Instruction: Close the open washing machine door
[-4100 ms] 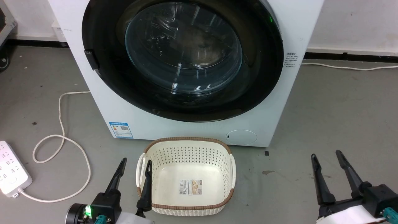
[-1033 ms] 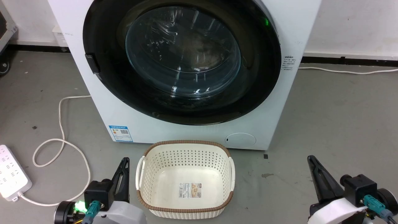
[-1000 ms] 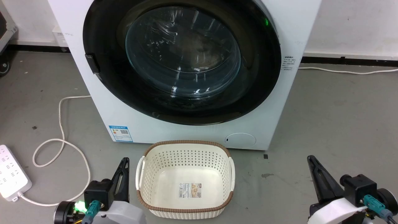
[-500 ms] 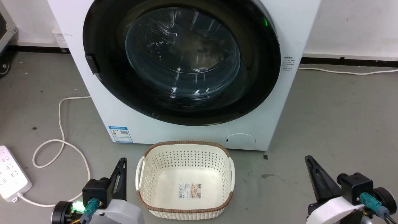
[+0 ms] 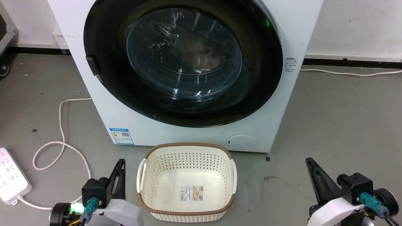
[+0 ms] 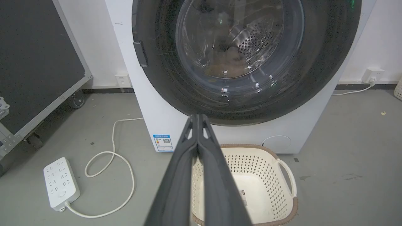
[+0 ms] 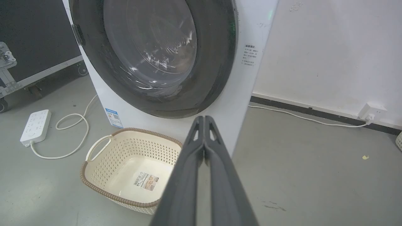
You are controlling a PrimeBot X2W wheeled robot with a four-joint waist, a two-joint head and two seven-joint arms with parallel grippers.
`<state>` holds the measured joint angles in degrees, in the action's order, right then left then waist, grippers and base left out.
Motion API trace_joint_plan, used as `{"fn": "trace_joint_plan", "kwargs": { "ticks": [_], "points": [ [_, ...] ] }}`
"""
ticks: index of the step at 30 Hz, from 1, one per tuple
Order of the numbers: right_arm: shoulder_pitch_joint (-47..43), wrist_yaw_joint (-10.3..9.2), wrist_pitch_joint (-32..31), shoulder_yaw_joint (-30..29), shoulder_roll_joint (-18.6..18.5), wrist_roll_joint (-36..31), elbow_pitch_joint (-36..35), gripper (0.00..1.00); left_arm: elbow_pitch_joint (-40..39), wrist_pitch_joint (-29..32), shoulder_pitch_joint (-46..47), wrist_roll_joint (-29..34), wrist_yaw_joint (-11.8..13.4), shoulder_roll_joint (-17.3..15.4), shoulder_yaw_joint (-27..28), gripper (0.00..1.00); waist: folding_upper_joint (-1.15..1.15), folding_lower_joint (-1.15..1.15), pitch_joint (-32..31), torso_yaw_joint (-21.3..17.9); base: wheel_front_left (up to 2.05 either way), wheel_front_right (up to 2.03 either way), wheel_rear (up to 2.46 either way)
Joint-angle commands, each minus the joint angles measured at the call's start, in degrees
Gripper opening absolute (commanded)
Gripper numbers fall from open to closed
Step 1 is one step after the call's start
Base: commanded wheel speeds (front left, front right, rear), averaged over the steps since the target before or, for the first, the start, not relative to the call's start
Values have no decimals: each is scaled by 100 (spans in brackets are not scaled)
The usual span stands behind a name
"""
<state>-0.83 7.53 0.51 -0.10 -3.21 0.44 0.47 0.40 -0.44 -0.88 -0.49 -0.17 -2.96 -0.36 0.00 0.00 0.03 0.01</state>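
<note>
Hovering the left gripper (image 5: pixel 120 164) near left of the basket (image 5: pixel 188 146), the right gripper (image 5: pixel 311 164) near right. Pressing each pair of fingers (image 6: pixel 183 179) together, gripping nothing. Facing the washing machine door (image 5: pixel 183 62), sitting flush on the washing machine (image 5: pixel 194 135), far centre.

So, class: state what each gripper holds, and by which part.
Nothing is held: the dark, two-fingered left gripper and right gripper are both shut, empty.

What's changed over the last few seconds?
Both closed: the left gripper and right gripper, open four seconds ago, now have fingers pressed together, holding nothing, and their wrists have turned. The door stayed shut against the machine; basket and power strip unmoved.
</note>
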Motion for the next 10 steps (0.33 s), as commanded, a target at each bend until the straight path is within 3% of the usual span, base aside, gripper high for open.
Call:
{"fn": "trace_joint_plan", "kwargs": {
  "ticks": [1, 10],
  "points": [
    [82, -4, -46, 9, 33, -43, -46, 0, -39, 39, 87, 47, 16, 8, 33, 0, 0, 0, -2, -1, 0, 0, 0],
    [83, -4, -51, 10, 34, -44, -47, 0, -40, 44, 88, 49, 17, 8, 36, 0, 0, 0, -3, -1, 0, 0, 0]
  ]
}}
